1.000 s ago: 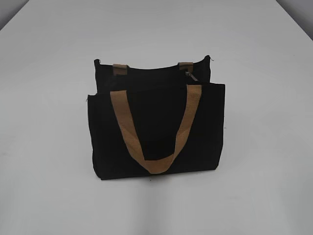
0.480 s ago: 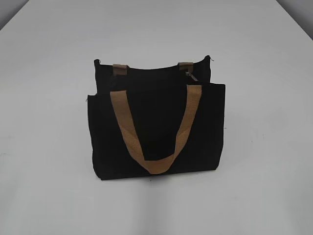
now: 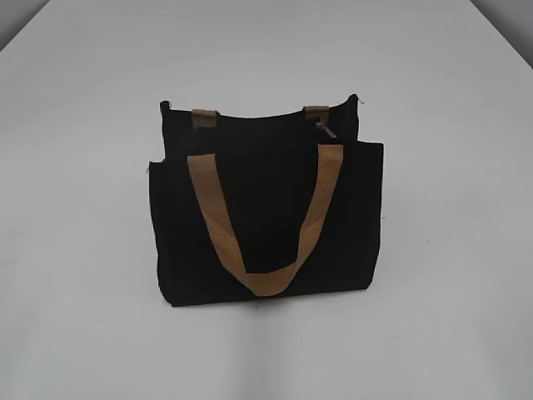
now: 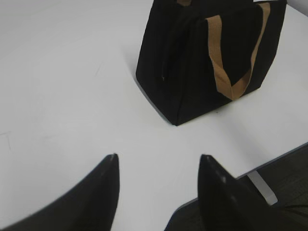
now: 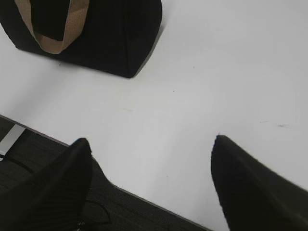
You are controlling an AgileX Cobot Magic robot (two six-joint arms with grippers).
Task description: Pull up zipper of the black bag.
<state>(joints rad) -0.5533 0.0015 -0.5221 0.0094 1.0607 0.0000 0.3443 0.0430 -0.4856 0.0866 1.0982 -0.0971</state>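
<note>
Wrist views: left tool (image 4: pixel 159 166), right tool (image 5: pixel 151 147) spread, empty.

**No readable text**

No lettering, label, brand mark, number or sign can be read in any view. The black bag (image 3: pixel 266 217) carries plain fabric and plain tan handles, and the white table (image 3: pixel 450 317) bears no print.
</note>
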